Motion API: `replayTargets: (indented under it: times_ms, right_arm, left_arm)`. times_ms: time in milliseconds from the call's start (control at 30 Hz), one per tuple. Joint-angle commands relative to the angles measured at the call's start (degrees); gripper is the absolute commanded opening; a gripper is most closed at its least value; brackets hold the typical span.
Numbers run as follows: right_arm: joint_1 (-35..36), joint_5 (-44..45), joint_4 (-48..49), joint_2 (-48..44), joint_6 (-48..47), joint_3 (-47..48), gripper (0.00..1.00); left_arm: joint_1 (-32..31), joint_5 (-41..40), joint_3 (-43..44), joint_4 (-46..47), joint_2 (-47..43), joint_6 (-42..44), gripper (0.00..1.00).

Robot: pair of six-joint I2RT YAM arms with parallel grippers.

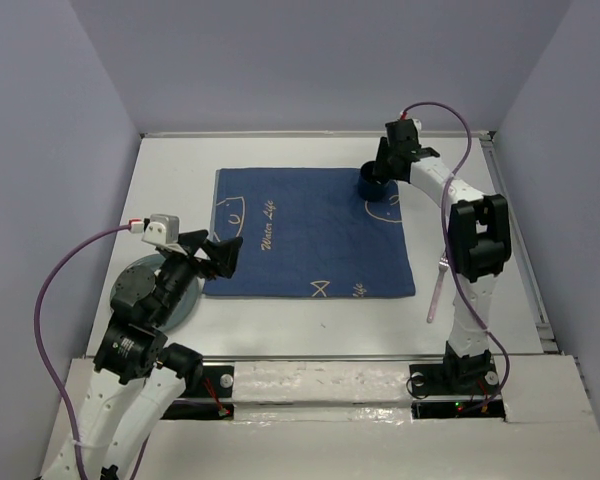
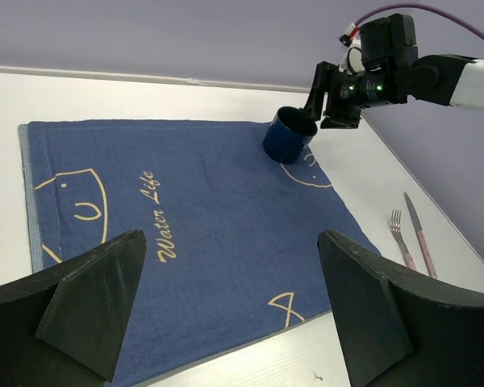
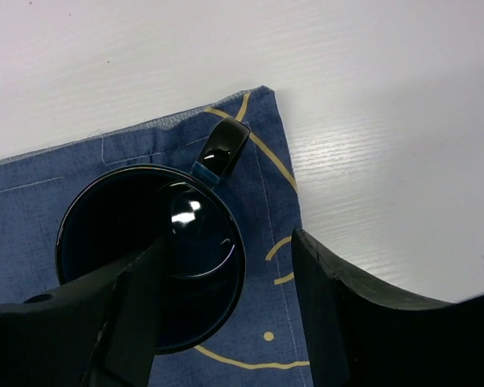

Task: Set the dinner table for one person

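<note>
View from above of a white dinner table with two robot arms at its near edge. A dark blue placemat printed with pale line drawings lies flat in the middle. A dark blue mug stands upright on the placemat's far right corner. The right gripper hangs over it, jaws parted, one finger inside the rim and one outside (neither pressing the wall). The left gripper is spread wide with nothing between its fingers, hovering at the placemat's near left edge above a grey plate. A fork and knife lie side by side on the table, right of the placemat
</note>
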Motion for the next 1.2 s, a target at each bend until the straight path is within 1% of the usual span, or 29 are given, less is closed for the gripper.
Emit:
replayTargets:
  times_ms: [0, 67, 100, 133, 167, 200, 267, 300, 367, 400, 433, 467, 533, 567, 600, 667, 700, 733, 800, 833, 900, 967, 1167]
  right_arm:
    - [-0.07, -2.14, 3.45, -5.49, 0.68, 1.6, 0.68]
    - [-0.07, -4.26, 3.97, -8.82, 1.3, 0.55, 0.68]
    - [0.45, -7.14, 5.37, -11.89, 2.34, -3.55, 0.69]
    - [1.33, -8.73, 6.86, -13.48, 3.05, -3.59, 0.68]
    - [2.21, -12.32, 8.35, -15.15, 4.62, -7.94, 0.68]
    - [3.26, -13.75, 11.94, -16.56, 5.33, -10.16, 0.68]
    - [8.08, -17.08, 16.77, -19.64, 8.31, -16.12, 0.68]
    - [12.19, -18.84, 18.55, -20.17, 9.37, -17.73, 0.67]
    - [17.22, -21.22, 21.8, -19.92, 12.61, -20.46, 0.66]
    - [19.77, -22.1, 25.56, -19.39, 13.68, -21.95, 0.65]
    - [24.84, -22.81, 26.99, -18.61, 14.74, -22.22, 0.65]
    - [27.33, -23.6, 28.31, -17.55, 16.49, -22.31, 0.65]
    - [31.64, -24.3, 31.38, -14.13, 18.08, -21.35, 0.65]
    - [35.31, -24.65, 32.79, -12.81, 19.74, -21.09, 0.65]
    - [36.74, -25.53, 35.06, -11.49, 20.36, -20.39, 0.64]
    - [39.2, -25.54, 35.79, -6.66, 22.03, -17.23, 0.64]
    - [41.13, -26.93, 36.83, -5.08, 23.0, -15.91, 0.63]
    - [42.11, -27.55, 36.84, -1.67, 23.36, -14.24, 0.63]
    - [44.04, -28.35, 36.76, 1.25, 24.32, -9.76, 0.61]
    - [44.05, -28.87, 36.76, 4.22, 24.59, -8.27, 0.61]
    - [44.58, -31.23, 36.5, 7.23, 25.9, -3.8, 0.59]
    - [44.58, -32.48, 36.49, 10.82, 27.13, -1.84, 0.58]
    - [44.58, -35.81, 36.14, 18.39, 29.25, 5.62, 0.56]
  left_arm:
    - [0.98, -2.16, 0.54, 1.57, 1.59, 0.32, 0.99]
    - [1.6, -3.04, 0.63, 1.04, 1.95, -0.29, 0.99]
    - [2.73, -3.31, 0.72, 0.78, 2.21, -0.47, 0.99]
    - [2.74, -3.31, 0.89, 0.69, 2.21, -0.47, 0.99]
    - [3.61, -5.31, 0.98, 0.69, 2.21, -0.65, 0.99]
    - [4.14, -6.29, 1.16, 0.6, 2.21, -0.74, 0.99]
    - [5.81, -8.22, 1.33, 0.42, 2.12, -0.91, 0.99]
    - [6.25, -9.1, 1.77, 0.42, 2.12, -0.83, 0.99]
    - [7.22, -11.21, 2.3, 0.42, 2.04, -0.39, 0.99]
    - [8.1, -13.65, 2.74, 0.42, 1.95, -0.21, 0.99]
    - [8.54, -14.72, 3.0, 0.08, 1.77, -0.21, 0.99]
    - [8.98, -16.56, 3.09, -0.1, 1.34, -0.21, 0.99]
    - [9.51, -18.42, 3.27, -0.63, 0.63, -0.47, 0.99]
    - [9.6, -19.3, 3.27, -0.72, 0.11, -0.56, 0.99]
    - [9.6, -20.0, 3.27, -0.72, -0.07, -0.65, 0.99]
    - [9.95, -20.27, 3.27, -0.54, -0.51, -0.74, 0.99]
    - [10.21, -20.1, 3.09, -0.46, -0.6, -0.82, 0.99]
    - [10.47, -20.01, 3.0, -0.28, -0.69, -0.91, 0.99]
    - [11.53, -19.13, 2.74, 0.07, -0.6, -0.83, 0.99]
    - [11.79, -18.87, 2.74, 0.25, -0.51, -0.91, 0.99]
    - [12.58, -17.99, 2.48, 0.6, -0.51, -0.83, 0.99]
    - [12.76, -17.11, 2.3, 0.77, -0.43, -1.0, 0.99]
    - [12.76, -15.62, 2.04, 1.39, 0.19, -1.09, 0.99]
